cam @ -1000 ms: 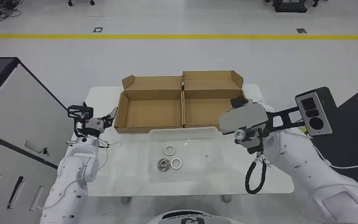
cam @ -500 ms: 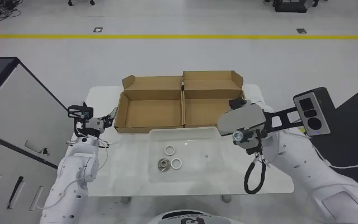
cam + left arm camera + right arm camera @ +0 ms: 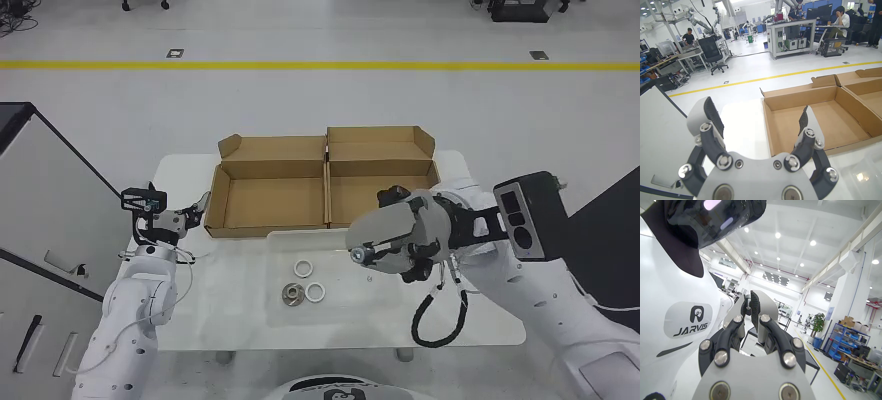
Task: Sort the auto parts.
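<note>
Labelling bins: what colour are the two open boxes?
Plain brown; the cardboard boxes show best in the left wrist view.

**Workshop floor around the sorting table**

A yellow line (image 3: pixel 320 65) crosses the pale floor, with the white table (image 3: pixel 185 175) on its near side. Just past the line, a small square floor plate (image 3: pixel 175 52) is set into the floor, and a second plate (image 3: pixel 539 54) lies well apart from it, also just past the line. A grey panel (image 3: pixel 40 190) with a dark edge stands on the line's near side. Farther beyond the line are a black office chair (image 3: pixel 712 55), a metal-framed equipment bench (image 3: pixel 791 40) and, deeper still, a green bin (image 3: pixel 750 39).
</note>
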`<action>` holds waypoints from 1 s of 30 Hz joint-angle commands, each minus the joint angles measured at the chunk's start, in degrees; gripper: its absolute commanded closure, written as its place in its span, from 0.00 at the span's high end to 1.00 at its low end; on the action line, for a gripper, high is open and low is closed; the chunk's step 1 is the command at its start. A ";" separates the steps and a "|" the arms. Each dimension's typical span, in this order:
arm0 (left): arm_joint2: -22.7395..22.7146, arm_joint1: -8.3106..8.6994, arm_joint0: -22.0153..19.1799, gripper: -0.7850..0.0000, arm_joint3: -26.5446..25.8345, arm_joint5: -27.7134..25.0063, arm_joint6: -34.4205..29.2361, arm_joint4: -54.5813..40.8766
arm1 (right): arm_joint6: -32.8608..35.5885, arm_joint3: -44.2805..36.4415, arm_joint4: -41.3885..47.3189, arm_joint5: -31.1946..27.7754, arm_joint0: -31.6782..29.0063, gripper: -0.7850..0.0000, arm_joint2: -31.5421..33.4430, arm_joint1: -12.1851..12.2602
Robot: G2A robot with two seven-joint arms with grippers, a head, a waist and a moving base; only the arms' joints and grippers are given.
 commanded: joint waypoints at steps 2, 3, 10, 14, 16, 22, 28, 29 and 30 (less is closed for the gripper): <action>0.00 0.00 0.00 1.00 0.00 0.00 0.00 0.00 | 2.05 -0.81 1.76 -0.32 -0.76 0.00 1.31 0.08; 0.00 0.00 0.00 1.00 0.00 0.00 0.00 0.00 | 2.28 -1.05 2.35 -0.48 -1.03 0.00 1.74 0.06; 0.00 0.00 0.00 1.00 0.00 0.00 0.00 0.00 | -2.19 -2.58 5.17 -2.38 -2.37 0.00 2.68 -1.13; 0.00 0.00 0.00 1.00 0.00 0.00 0.00 0.00 | -6.75 -3.03 5.10 -2.38 -2.65 0.00 2.28 -2.25; 0.00 0.00 0.00 1.00 0.00 0.00 0.00 0.00 | -8.67 -2.85 4.39 -2.38 -2.76 0.00 2.14 -2.79; 0.00 0.00 0.00 1.00 0.00 0.00 0.00 0.00 | -13.00 -2.05 2.96 -2.38 -3.35 0.00 1.89 -4.22; 0.00 0.00 0.00 1.00 0.00 0.00 0.00 0.00 | -10.48 -0.75 2.82 -2.38 -3.66 0.00 1.82 -4.81; 0.00 0.00 0.00 1.00 0.00 0.00 0.00 0.00 | -9.54 -0.43 2.92 -2.38 -3.75 0.00 1.91 -4.83; 0.00 0.00 0.00 1.00 0.00 0.00 0.00 0.00 | -8.55 -0.28 3.14 -2.38 -3.81 0.00 2.01 -4.84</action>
